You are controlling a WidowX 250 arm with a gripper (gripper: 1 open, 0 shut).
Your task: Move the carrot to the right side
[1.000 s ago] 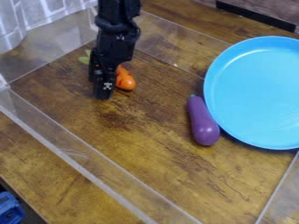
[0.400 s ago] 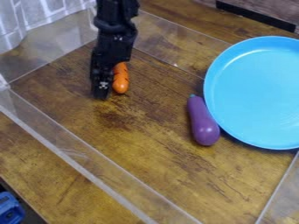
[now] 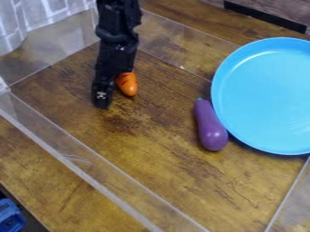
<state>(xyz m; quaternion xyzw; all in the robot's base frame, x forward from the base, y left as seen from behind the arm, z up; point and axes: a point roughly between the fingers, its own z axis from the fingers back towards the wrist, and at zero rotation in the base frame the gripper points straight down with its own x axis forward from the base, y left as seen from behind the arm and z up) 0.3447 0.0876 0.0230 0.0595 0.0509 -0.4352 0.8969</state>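
Observation:
The orange carrot (image 3: 127, 84) lies on the wooden table at the left. Only its orange end shows to the right of my gripper; the rest is hidden behind the black fingers. My gripper (image 3: 109, 89) is low over the carrot's middle and points down. One dark fingertip (image 3: 101, 96) sits on the table just left of the carrot, with a gap between them. The jaws look open around the carrot and do not squeeze it.
A purple eggplant (image 3: 209, 125) lies right of centre, next to a large blue plate (image 3: 269, 82) at the right. Clear plastic walls (image 3: 85, 163) fence the wooden table on the near and left sides.
The gripper has shifted slightly left and down, so its near fingertip sits lower on the table. Less of the carrot shows than 0.4 s ago. The carrot has turned and shifted slightly.

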